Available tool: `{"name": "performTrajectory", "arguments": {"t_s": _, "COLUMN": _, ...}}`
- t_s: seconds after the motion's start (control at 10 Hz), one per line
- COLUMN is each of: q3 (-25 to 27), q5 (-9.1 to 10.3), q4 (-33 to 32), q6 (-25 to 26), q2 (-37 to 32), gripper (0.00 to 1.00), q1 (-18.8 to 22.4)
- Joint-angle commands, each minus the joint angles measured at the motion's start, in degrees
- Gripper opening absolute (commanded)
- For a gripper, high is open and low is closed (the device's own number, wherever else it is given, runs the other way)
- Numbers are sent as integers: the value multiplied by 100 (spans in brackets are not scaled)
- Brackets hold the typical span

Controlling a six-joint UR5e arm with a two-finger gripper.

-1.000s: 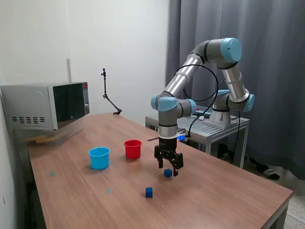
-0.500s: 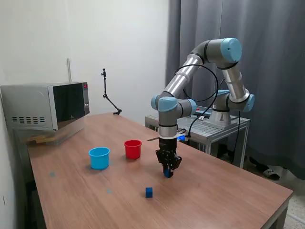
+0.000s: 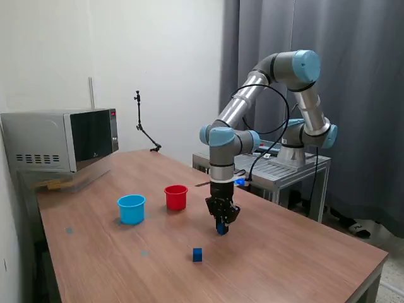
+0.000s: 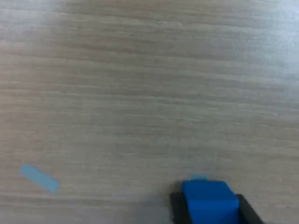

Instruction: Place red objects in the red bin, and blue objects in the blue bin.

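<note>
My gripper point(image 3: 221, 228) is shut on a dark blue cube point(image 3: 221, 228), low over the wooden table point(image 3: 297, 252). In the wrist view the cube point(image 4: 209, 200) sits between the dark fingers point(image 4: 176, 209). A second dark blue cube point(image 3: 197, 254) lies on the table nearer the camera, toward the exterior view's left of the gripper. The red cup point(image 3: 176, 197) and the light-blue cup point(image 3: 131, 209) stand upright further to the exterior view's left. No red cubes show in either view.
A microwave point(image 3: 60, 146) stands at the table's far left corner in the exterior view. A thin black stand point(image 3: 144, 129) is at the back edge. A metal cart point(image 3: 278, 167) carries the arm's base. A strip of blue tape point(image 4: 39, 178) is stuck on the table.
One second ago the fingers stood open around the blue cube on the table. They have closed on it, and the gripper has risen very slightly since.
</note>
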Motion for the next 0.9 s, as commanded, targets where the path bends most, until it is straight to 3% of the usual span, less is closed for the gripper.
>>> {"name": "performTrajectory", "arguments": {"t_s": 0.0, "q3": -531, "q5": -12, "q4": 253, "q6": -8, "q2": -56, "gripper": 0, "q1": 0}}
{"name": "performTrajectory", "arguments": {"t_s": 0.3, "q3": -1798, "q5": -187, "q4": 1035, "q6": -52, "q2": -136, "gripper": 0, "q1": -105}}
{"name": "performTrajectory", "arguments": {"t_s": 0.8, "q3": -2265, "q5": -179, "q4": 1555, "q6": -17, "q2": -92, "gripper": 0, "q1": -974}}
